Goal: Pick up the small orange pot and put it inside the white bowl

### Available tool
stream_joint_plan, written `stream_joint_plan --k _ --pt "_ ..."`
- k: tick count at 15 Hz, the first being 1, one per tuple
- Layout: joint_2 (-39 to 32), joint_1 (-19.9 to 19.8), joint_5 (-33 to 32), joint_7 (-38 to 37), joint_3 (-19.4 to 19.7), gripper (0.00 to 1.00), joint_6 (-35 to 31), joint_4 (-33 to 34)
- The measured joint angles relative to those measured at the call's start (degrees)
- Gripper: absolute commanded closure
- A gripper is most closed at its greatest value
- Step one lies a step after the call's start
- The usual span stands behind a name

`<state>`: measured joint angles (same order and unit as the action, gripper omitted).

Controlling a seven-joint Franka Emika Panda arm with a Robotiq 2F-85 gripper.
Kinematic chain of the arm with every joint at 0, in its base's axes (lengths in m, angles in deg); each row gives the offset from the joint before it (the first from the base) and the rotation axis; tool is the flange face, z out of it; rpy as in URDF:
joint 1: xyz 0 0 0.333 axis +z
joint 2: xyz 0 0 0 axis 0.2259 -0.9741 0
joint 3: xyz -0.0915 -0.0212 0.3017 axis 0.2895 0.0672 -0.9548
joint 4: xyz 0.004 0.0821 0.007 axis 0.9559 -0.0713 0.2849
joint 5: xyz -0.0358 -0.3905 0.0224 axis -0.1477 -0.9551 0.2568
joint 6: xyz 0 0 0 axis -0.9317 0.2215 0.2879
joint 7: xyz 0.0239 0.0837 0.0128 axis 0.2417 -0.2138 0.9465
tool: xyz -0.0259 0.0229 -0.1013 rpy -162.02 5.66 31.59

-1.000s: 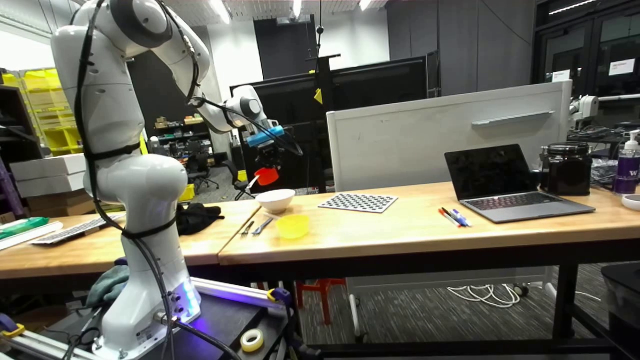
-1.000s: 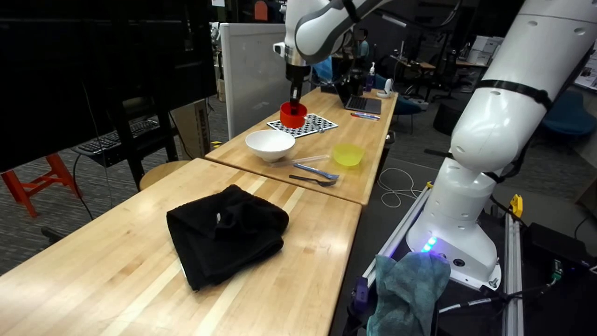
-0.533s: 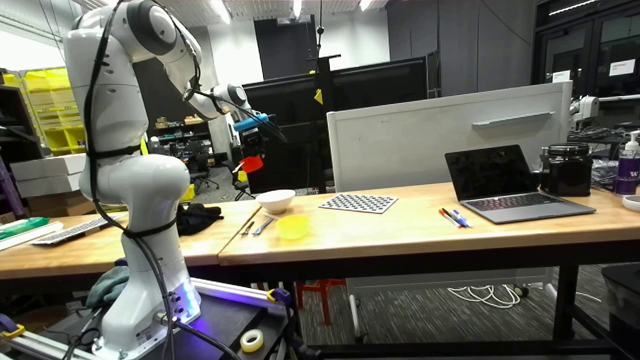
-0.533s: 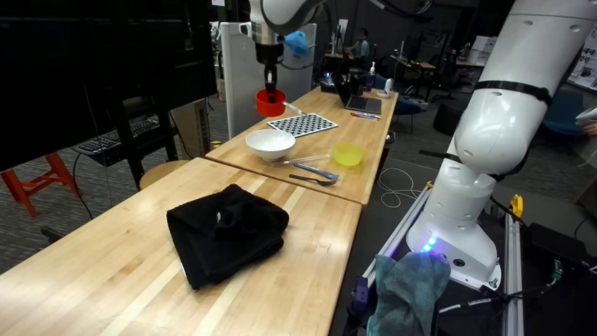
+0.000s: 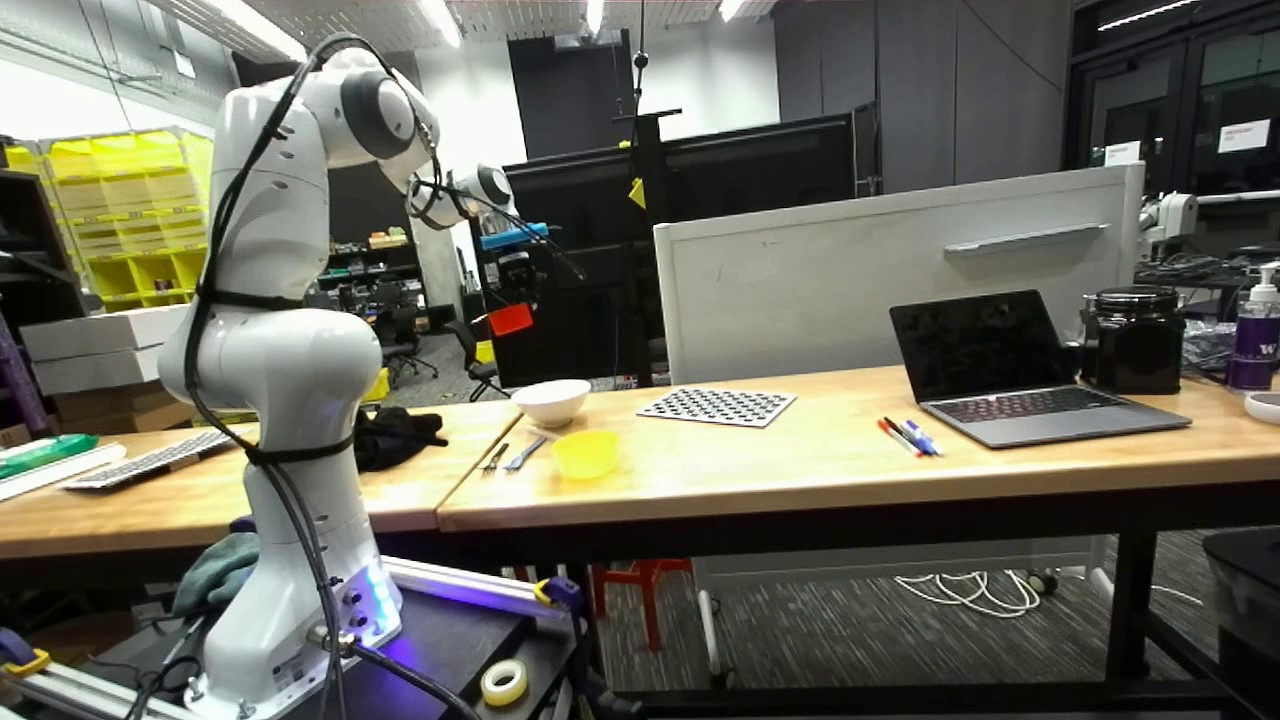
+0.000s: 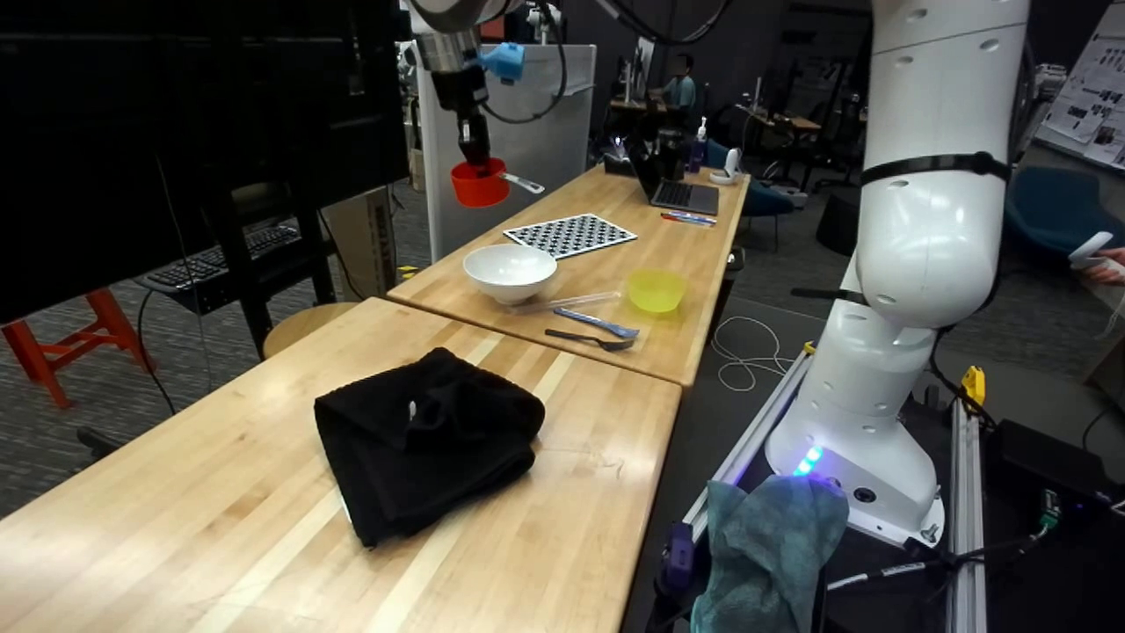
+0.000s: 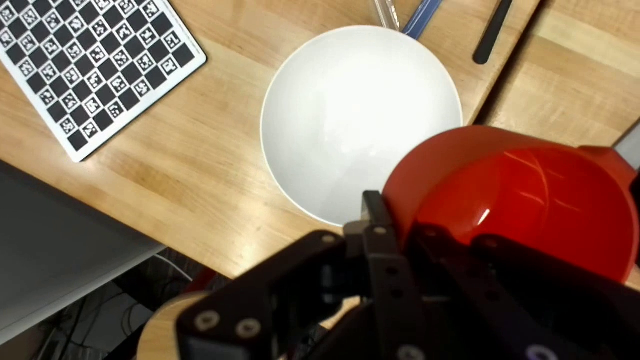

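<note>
Hanging in the air, slightly tilted, the small orange pot (image 6: 475,189) is near the white bowl (image 6: 510,277) and higher than it, as both exterior views show. In the wrist view it covers a piece of the bowl's rim; whether any of it is directly over the bowl cannot be told. The gripper (image 7: 401,220) pinches the pot by its wall, one black finger (image 7: 376,207) outside and the other inside, while the grey-white handle (image 6: 525,183) juts out sideways. The bowl stands upright on the wooden table (image 5: 850,440), close to the seam with an adjoining table (image 6: 237,527). Just beside it lies a clear plastic utensil (image 6: 571,301), then a blue fork (image 6: 593,322) and a black fork (image 6: 571,335), with a translucent yellow bowl (image 6: 656,290) near them. On another side, a checkered board (image 7: 100,75) lies flat. Farther along the same table are a few pens (image 5: 925,437), an open laptop (image 5: 1050,400), a black lidded jar (image 5: 1130,345) and a purple pump bottle (image 5: 1254,345). A rumpled black cloth (image 6: 422,457) lies on the adjoining table, and a whiteboard (image 5: 830,270) rises behind the wooden one.
</note>
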<state>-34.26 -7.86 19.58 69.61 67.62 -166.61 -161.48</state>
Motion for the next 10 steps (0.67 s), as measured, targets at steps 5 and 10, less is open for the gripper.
stream_joint_plan --k 5,10 --pt "-12.11 -0.07 0.08 -2.41 0.51 0.99 9.57 15.63" --pt "-19.94 -0.36 0.67 -4.31 1.26 0.99 16.06 26.38"
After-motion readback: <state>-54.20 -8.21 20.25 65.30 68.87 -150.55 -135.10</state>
